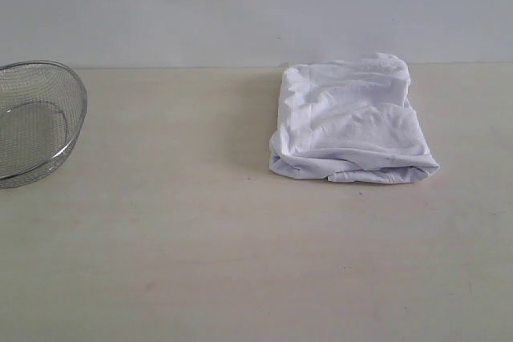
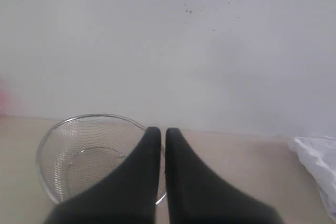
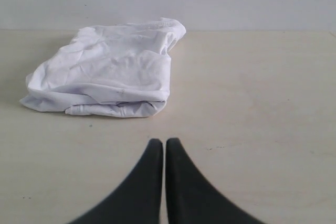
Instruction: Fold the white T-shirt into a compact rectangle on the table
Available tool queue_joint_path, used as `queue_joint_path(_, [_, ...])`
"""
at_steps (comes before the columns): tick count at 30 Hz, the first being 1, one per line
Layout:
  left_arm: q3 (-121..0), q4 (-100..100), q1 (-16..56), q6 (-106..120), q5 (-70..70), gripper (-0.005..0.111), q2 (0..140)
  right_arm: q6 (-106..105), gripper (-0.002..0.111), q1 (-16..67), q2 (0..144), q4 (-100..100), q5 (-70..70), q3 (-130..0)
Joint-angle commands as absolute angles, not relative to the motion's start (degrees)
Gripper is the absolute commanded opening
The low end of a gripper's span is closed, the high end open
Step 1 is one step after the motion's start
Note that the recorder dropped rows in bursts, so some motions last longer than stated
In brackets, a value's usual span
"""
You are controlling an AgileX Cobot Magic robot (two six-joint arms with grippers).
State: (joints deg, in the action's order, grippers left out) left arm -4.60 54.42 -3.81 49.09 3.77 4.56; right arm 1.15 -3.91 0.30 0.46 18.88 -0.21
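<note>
A thin, wrinkled white cotton T-shirt (image 1: pixel 353 122) lies folded into a compact, roughly rectangular bundle on the broad, flat, pale beige matte tabletop (image 1: pixel 200 254). In the exterior view it sits right of the middle, at the far side of the surface, with its far edge close to the plain pale grey wall (image 1: pixel 240 6). Its near edge shows several stacked layers of cloth, slightly uneven, and its top face is creased. A round, silver wire-mesh metal basket (image 1: pixel 32 122) stands on the tabletop at the left edge of that view, well apart from the T-shirt and partly cut off by the frame. The left gripper (image 2: pixel 163 132), with dark tapering fingers, has its jaws pressed almost together with only a thin slit between them and nothing in them; it is raised off the tabletop, with the basket beyond its tips. The right gripper (image 3: pixel 160 142) is likewise closed tight and empty, and hangs above bare tabletop, its tips pointing toward the T-shirt, which lies near but apart from them.
</note>
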Motion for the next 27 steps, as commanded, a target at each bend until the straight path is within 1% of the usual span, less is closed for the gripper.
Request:
queue_joint_path(1, [-0.11, 54.15, -5.04, 49.52, 3.45, 0.004, 0.36, 1.31, 0.000, -4.08, 0.00, 0.58, 18.48, 0.00])
queue_joint_path(9, [0.00, 51.44, -5.04, 50.53, 6.51, 0.004, 0.00, 1.31, 0.000, -4.08, 0.00, 0.58, 18.48, 0.00])
queue_joint_path(13, [0.00, 51.56, -5.04, 46.74, 6.53, 0.004, 0.00, 1.31, 0.000, -4.08, 0.00, 0.58, 18.48, 0.00])
queue_joint_path(16, [0.00, 51.56, -5.04, 38.23, 6.87, 0.004, 0.00, 1.31, 0.000, -4.08, 0.00, 0.58, 18.48, 0.00])
queue_joint_path(20, [0.00, 50.84, -5.04, 17.72, 8.04, 0.004, 0.00, 1.31, 0.000, -4.08, 0.00, 0.58, 18.48, 0.00])
queue_joint_path(22, [0.00, 46.19, -5.04, 7.25, 8.81, 0.004, 0.00, 1.31, 0.000, -4.08, 0.00, 0.58, 18.48, 0.00])
queue_joint_path(24, [0.00, 36.16, -5.04, -3.75, 9.43, 0.004, 0.00, 1.31, 0.000, -4.08, 0.00, 0.58, 18.48, 0.00])
queue_joint_path(27, [0.00, 17.87, -5.04, -8.03, 9.43, 0.004, 0.00, 1.31, 0.000, -4.08, 0.00, 0.58, 18.48, 0.00])
